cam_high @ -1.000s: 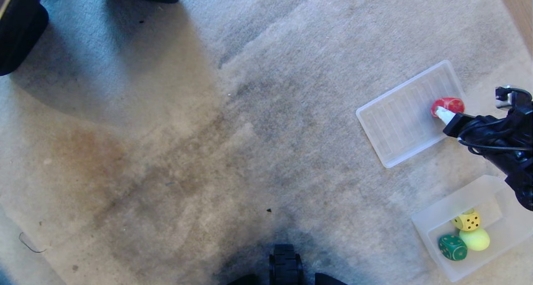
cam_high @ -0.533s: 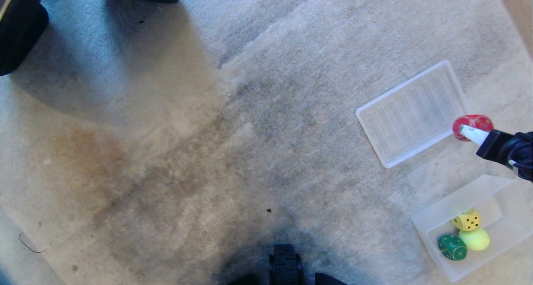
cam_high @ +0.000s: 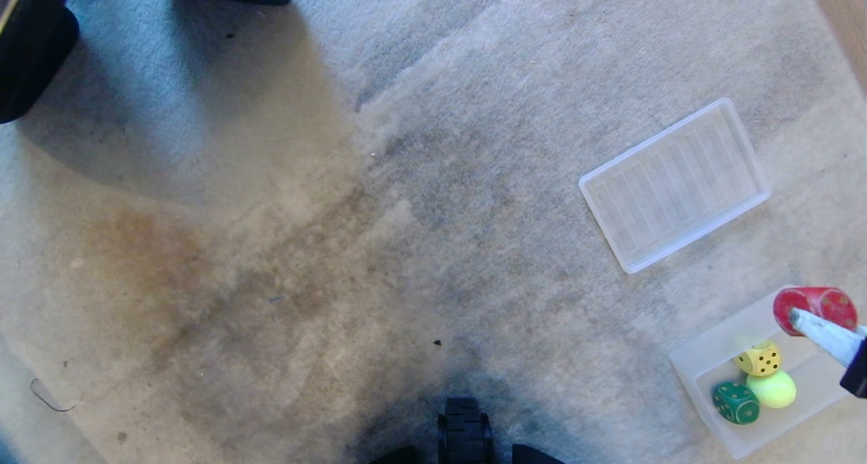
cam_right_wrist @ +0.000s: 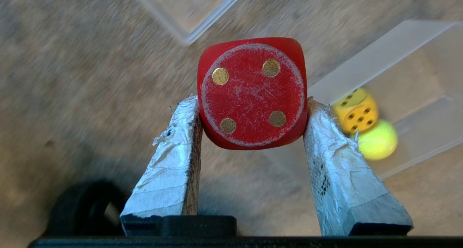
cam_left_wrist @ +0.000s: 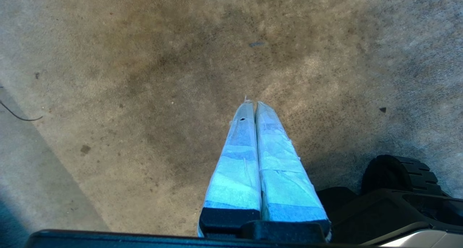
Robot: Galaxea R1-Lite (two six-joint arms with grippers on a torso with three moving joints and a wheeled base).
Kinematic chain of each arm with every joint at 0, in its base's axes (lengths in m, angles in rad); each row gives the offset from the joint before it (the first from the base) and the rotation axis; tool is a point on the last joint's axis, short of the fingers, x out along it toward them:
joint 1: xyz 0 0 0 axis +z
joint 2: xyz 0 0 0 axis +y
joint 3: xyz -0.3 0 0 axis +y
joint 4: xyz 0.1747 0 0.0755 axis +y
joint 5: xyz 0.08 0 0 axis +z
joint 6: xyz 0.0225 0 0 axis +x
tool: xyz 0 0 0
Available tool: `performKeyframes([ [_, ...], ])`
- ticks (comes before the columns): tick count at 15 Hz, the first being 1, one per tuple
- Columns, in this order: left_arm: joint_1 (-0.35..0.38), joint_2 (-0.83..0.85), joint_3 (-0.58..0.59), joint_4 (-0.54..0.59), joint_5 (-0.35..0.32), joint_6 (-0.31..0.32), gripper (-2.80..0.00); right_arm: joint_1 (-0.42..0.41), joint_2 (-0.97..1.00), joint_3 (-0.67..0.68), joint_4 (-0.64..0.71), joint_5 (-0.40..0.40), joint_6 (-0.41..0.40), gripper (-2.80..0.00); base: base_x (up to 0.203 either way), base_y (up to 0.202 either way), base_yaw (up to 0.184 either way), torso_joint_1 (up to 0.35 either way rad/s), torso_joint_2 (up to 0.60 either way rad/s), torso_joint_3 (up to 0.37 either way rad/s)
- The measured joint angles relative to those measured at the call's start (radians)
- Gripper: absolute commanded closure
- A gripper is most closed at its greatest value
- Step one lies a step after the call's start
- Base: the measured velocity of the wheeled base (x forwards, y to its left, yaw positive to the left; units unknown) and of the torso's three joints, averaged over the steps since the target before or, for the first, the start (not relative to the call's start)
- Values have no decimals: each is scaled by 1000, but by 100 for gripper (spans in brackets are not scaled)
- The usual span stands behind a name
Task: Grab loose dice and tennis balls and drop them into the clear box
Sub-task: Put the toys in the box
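While in clear box: two dice, one tennis ball.

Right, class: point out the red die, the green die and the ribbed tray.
red die (cam_right_wrist: 252, 94): right wrist view, four-pip face.
green die (cam_high: 735, 402): head view, top face.
ribbed tray (cam_high: 674, 184): head view, ribbed floor.

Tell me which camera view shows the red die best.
The right wrist view: the red die fills the middle, four gold pips facing the camera, clamped between the right gripper fingers. The head view shows it small at the clear box rim, partly covered by a finger. The left wrist view shows only carpet.
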Motion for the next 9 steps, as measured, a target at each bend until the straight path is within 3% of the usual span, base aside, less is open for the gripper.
performKeyframes([
  [5,0,0,0,0,0,0,0,84,-422,71,471,-45,-54,0,0,0,0,0,0,0],
  [9,0,0,0,0,0,0,0,111,-687,109,682,-74,-105,0,0,0,0,0,0,0],
])
